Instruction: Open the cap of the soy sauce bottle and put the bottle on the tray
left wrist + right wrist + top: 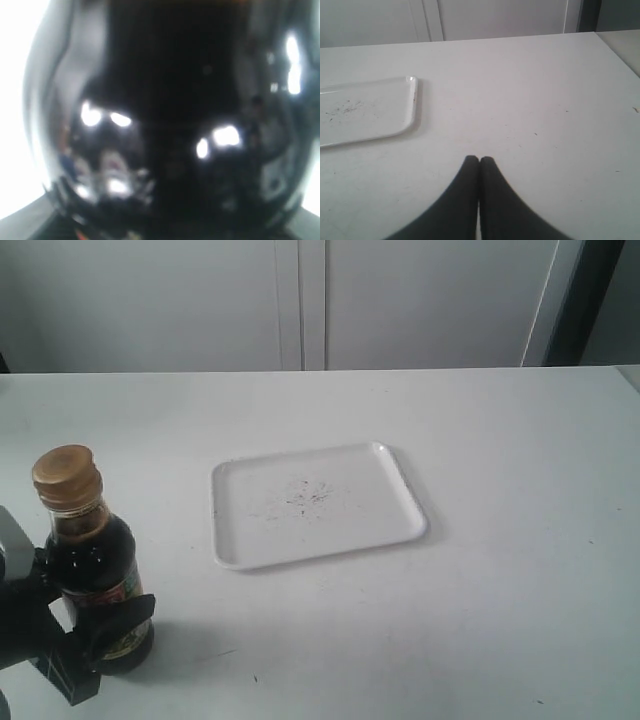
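Note:
The soy sauce bottle (90,560) stands upright on the table at the near left, dark liquid inside. Its golden-brown cap (66,475) is down on the neck. My left gripper (92,598) reaches in from the left edge with its black fingers (128,612) on either side of the bottle's lower body, against the glass. The left wrist view is filled by the blurred dark bottle (165,100). The white tray (232,540) lies flat mid-table, right of the bottle, with nothing on it but dark specks. My right gripper (479,160) is shut on nothing, held well above the table, short of the tray (395,122) and to its right.
White cabinet doors (300,300) stand behind the table's far edge. The white tabletop (500,620) stretches to the right of the tray. The right arm does not show in the exterior view.

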You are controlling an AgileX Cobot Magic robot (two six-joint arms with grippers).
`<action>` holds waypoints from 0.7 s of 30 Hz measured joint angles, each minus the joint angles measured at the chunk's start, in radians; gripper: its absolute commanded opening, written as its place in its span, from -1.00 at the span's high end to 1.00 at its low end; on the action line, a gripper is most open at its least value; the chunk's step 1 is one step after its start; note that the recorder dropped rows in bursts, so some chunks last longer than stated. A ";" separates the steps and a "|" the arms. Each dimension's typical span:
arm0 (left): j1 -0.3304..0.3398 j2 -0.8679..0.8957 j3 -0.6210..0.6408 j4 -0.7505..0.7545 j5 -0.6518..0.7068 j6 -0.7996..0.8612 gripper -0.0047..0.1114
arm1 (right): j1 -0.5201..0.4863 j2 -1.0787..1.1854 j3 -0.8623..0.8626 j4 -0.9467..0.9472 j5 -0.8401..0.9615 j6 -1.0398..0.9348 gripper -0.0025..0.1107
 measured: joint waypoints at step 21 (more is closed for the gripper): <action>0.000 0.000 0.000 0.014 -0.002 0.042 0.92 | 0.000 0.000 0.000 -0.012 -0.457 0.068 0.96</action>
